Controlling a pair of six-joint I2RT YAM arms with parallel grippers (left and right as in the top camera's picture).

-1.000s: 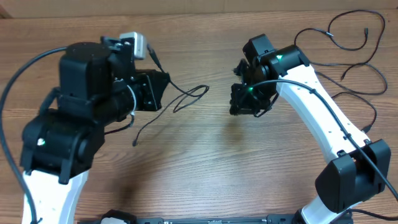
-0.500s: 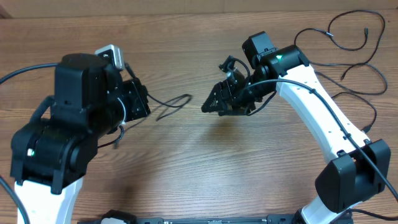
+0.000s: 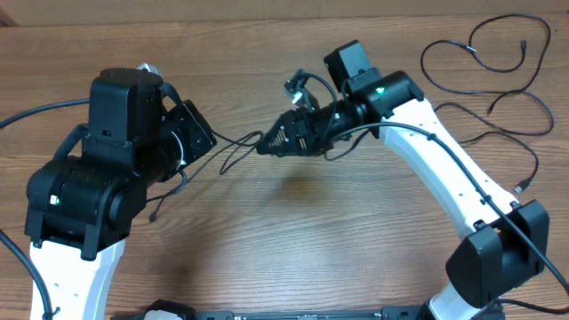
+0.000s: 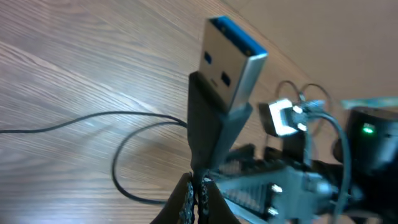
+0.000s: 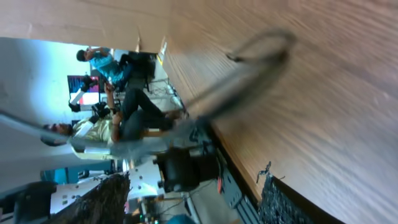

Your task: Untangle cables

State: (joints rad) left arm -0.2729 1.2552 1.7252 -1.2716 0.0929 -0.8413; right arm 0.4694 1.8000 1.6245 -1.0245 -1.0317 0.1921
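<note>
Progress, partial: my left claw (image 4: 198, 194) grips the plug (image 4: 227, 74) of one cable (image 3: 240, 140) above the table's (image 3: 293, 249) middle, my right claw (image 3: 267, 144), fingers spread, meets its slack loop (image 4: 115, 167), and other cables (image 3: 498, 67) lie loose at far right, so I judge this strand's freeing remains.

One cable (image 3: 238, 142) hangs from my left claw left of centre, other cables (image 3: 487, 64) lie on the table far right.
</note>
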